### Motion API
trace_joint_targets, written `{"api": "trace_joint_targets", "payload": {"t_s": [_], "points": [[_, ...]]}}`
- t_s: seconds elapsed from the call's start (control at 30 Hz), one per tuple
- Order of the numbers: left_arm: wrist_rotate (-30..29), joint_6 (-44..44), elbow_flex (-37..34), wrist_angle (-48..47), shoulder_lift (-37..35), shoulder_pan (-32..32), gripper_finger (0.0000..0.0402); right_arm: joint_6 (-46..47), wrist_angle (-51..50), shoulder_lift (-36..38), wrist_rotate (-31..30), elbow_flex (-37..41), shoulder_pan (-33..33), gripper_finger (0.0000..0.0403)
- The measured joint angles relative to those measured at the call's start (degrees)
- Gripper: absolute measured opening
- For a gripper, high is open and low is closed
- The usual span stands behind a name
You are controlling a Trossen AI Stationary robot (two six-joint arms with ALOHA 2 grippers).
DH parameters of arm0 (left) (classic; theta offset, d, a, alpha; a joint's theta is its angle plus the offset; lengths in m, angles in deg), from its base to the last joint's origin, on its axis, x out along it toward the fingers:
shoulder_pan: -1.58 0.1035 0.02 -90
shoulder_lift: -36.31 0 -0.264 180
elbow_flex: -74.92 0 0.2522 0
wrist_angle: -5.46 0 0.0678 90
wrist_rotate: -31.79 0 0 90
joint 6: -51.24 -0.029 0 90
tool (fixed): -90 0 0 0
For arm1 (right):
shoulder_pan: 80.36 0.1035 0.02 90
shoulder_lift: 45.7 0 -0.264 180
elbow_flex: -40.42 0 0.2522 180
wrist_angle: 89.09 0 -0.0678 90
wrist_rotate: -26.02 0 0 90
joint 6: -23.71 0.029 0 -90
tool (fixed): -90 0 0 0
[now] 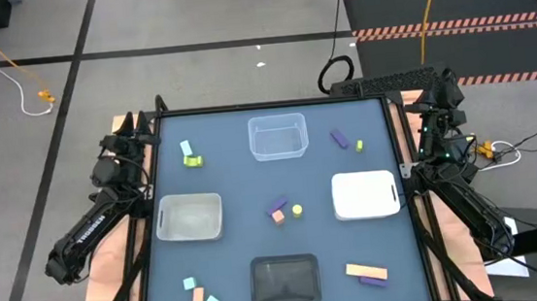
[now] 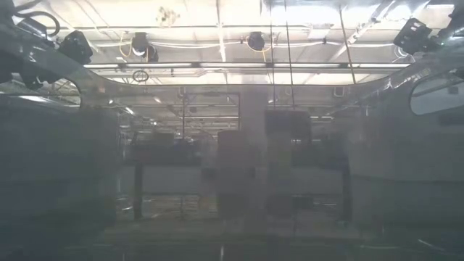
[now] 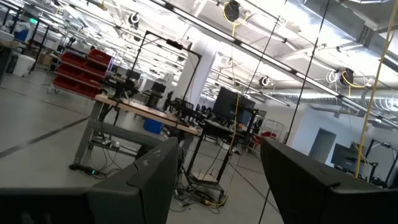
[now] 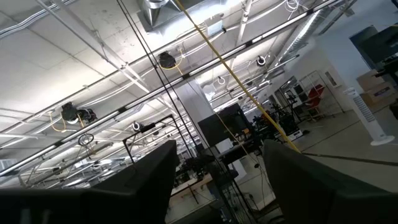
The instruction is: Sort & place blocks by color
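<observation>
The blocks lie scattered on the dark table. Near the far-left are a cyan block [image 1: 187,149] and a yellow-green one [image 1: 193,160]. A purple block [image 1: 340,138] and a yellow-green one [image 1: 360,145] lie far-right. In the middle sit a purple [image 1: 277,207], an orange [image 1: 278,218] and a yellow-green block [image 1: 297,209]. Near-left lie two cyan blocks [image 1: 190,284] and an orange one [image 1: 198,298]. Near-right, an orange bar [image 1: 365,270] rests beside a purple one [image 1: 373,279]. My left gripper [image 3: 214,186] is open at the far-left corner. My right gripper [image 4: 214,180] is open at the far-right corner. Both point up into the room.
Four trays stand on the table: a clear one [image 1: 276,123] far centre, a translucent one [image 1: 188,200] left, a white one [image 1: 363,177] right and a black one [image 1: 282,261] near centre. Both arms are folded back outside the table's side edges.
</observation>
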Motion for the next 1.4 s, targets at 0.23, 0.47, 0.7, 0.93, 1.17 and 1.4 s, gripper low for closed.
{"api": "trace_joint_targets", "payload": {"t_s": [0.23, 0.47, 0.7, 0.93, 1.17, 1.4], "points": [[0.0, 0.0, 0.0, 0.0, 0.0, 0.0, 0.023, 0.0, 1.3, 0.0, 0.0, 0.0, 0.0, 0.0231], [0.0, 0.0, 0.0, 0.0, 0.0, 0.0, 0.023, 1.0, -4.8, 0.0, 5.5, 0.0, 1.3, 0.0231], [0.0, 0.0, 0.0, 0.0, 0.0, 0.0, 0.023, 13.8, -7.3, 0.0, 19.6, 0.0, 2.1, 0.0231], [0.0, 0.0, 0.0, 0.0, 0.0, 0.0, 0.023, 21.6, -8.1, 0.0, 19.9, 0.0, 2.0, 0.0231], [0.0, 0.0, 0.0, 0.0, 0.0, 0.0, 0.023, 25.6, -17.7, 0.0, 32.8, 0.0, 2.1, 0.0231], [0.0, 0.0, 0.0, 0.0, 0.0, 0.0, 0.023, 25.2, -19.3, -1.0, 46.1, 0.0, 2.2, 0.0231]]}}
